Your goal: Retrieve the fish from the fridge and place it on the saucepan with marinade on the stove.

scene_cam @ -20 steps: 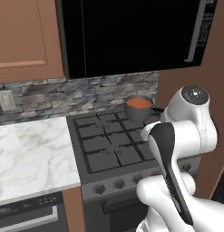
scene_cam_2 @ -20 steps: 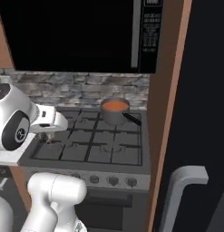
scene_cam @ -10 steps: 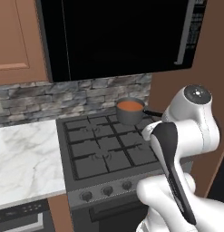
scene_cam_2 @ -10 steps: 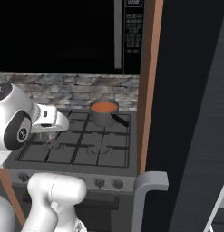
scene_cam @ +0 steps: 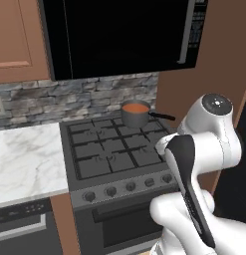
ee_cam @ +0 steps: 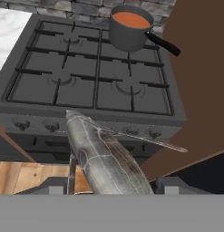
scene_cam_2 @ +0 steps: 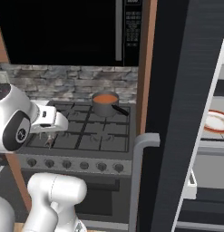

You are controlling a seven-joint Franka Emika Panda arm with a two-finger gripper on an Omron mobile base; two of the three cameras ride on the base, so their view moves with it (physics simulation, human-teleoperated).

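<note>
While my hand (ee_cam: 111, 183) hangs out in front of the stove (ee_cam: 93, 77), its fingers are partly closed on the fish (ee_cam: 102, 156), which juts up from between them, grey-silver and tilted, over the stove's front edge and knobs. From the right base view my hand (scene_cam_2: 50, 141) sits just before the front left burner. Beyond it the saucepan (ee_cam: 128, 28) stands on the back right burner, handle pointing right, with the flat orange-red marinade (ee_cam: 130, 19) inside. Compared with a second ago the whole view has slid: the stove now lies further left, and the fridge (scene_cam_2: 186, 118) has come in at the right, door open, showing shelves and an orange-rimmed plate (scene_cam_2: 216, 121). The marble countertop (scene_cam: 22, 159) lies left of the stove.
</note>
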